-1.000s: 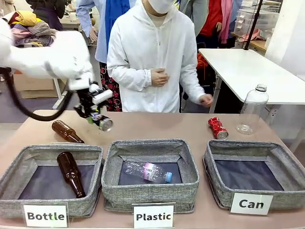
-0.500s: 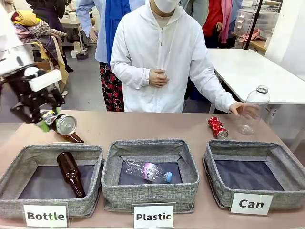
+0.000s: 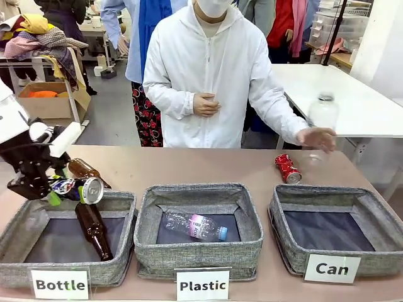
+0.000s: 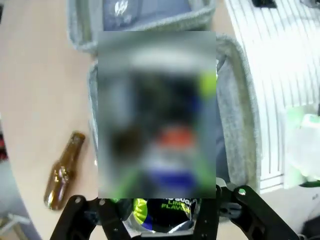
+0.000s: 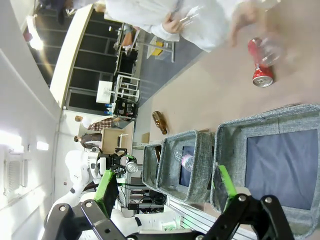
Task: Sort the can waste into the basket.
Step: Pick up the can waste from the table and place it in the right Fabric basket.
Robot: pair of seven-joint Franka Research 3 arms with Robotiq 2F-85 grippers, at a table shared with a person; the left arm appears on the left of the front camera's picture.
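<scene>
Over the far rim of the Bottle basket (image 3: 12, 274) hangs the black can (image 3: 88, 190), lying sideways with its silver end turned towards us. The left gripper (image 3: 62, 187) has its fingers closed tight across the can's body. We read this as a plain carrying hold, since a round can pinched across the middle cannot roll out. It is at the wrong end of the row, though. The Can basket (image 3: 327, 190) stands at the far right, well apart, with the Plastic basket (image 3: 198, 251) between, and nothing lies in it yet.

The red can (image 3: 288, 168) lies on the table (image 3: 208, 167) just behind the Can basket, with no gripper near it. The right gripper (image 5: 165, 191) hovers at that end of the table, jaws wide apart and nothing between them. We judge it is kept there to serve that side, perhaps for the red can or a hand-over.

A second ago the left gripper and black can were lower, above the table behind the gap between the Bottle and Plastic baskets. They have since swung left and up to the Bottle basket's rim — away from the Can basket, not towards it. The person's hand (image 3: 318, 137), then held low by the table edge, has reached the clear bottle (image 3: 324, 110) and lifted it off the table, and both are blurred. The red can and the brown bottle (image 3: 85, 168) on the table have not shifted.
</scene>
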